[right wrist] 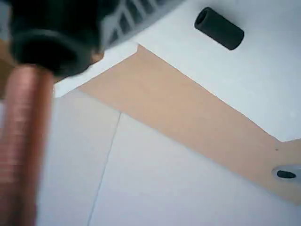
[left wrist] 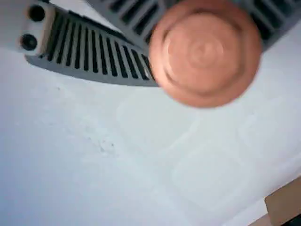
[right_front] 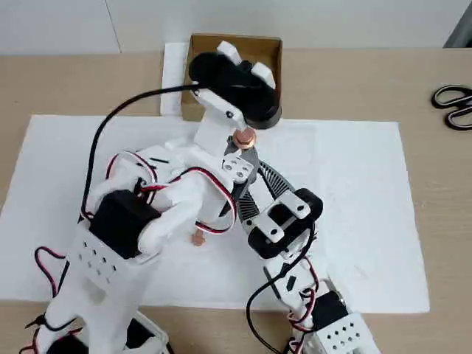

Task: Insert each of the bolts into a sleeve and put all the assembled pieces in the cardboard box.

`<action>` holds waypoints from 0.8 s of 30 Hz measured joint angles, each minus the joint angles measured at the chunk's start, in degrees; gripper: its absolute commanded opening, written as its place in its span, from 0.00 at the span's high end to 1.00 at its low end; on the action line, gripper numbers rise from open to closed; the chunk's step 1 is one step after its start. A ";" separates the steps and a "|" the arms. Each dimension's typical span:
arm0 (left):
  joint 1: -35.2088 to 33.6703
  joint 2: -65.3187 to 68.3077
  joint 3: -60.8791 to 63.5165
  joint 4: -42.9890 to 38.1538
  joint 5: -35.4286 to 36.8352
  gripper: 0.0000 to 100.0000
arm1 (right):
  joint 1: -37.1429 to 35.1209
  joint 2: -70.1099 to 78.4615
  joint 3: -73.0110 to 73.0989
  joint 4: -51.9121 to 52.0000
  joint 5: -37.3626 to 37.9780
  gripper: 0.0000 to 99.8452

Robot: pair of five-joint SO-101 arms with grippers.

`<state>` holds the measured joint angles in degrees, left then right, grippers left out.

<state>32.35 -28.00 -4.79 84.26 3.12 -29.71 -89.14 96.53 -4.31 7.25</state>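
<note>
Your desk [right_front: 442, 221] carries a white sheet [right_front: 354, 221] across most of its width, and both arms lean in over the sheet's near edge. The cardboard box [right_front: 274, 51] stands at the desk's far edge, just beyond where the arms meet and partly under the left arm's wrist. You cannot see what it holds. A pair of scissors [right_front: 453, 105] lies at the desk's right edge, well apart from the work.

The right gripper [right_front: 249, 156] comes in from the near side. As far as I can judge, its ribbed fingers [left wrist: 89, 56] are clamped on a black sleeve [right wrist: 47, 49] held off the sheet. The left gripper [right_front: 225, 136] hangs over the same spot from the box side, and you cannot tell whether it is gripping or has let go. The bolt [right_front: 244, 138] stands upright with its copper head up. Its threaded shank enters the sleeve's mouth, with a long run of thread outside it.

A spare sleeve [right wrist: 219, 28] lies on the sheet. A small copper piece [right_front: 198, 238], probably another bolt, lies toward the sheet's near edge beside the left arm.

You look to be mid-insertion on this pair, with the task far from done. Next, press the bolt straight down until the head seats on the sleeve, keeping the two axes in line so the thread does not jam. Then carry the assembled piece the short way to the box and release it inside.
</note>
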 measured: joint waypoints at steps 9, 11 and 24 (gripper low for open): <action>0.00 0.35 -2.37 0.79 0.00 0.99 | 0.00 0.00 0.00 0.00 0.00 1.00; 0.00 0.44 -2.37 0.79 0.00 0.99 | 0.00 0.00 0.00 0.00 0.00 1.00; 0.00 0.44 -2.11 1.14 0.00 0.99 | 0.00 0.00 0.00 0.00 0.00 1.00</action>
<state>32.35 -27.56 -6.90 85.41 3.12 -29.71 -89.14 96.53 -4.31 7.25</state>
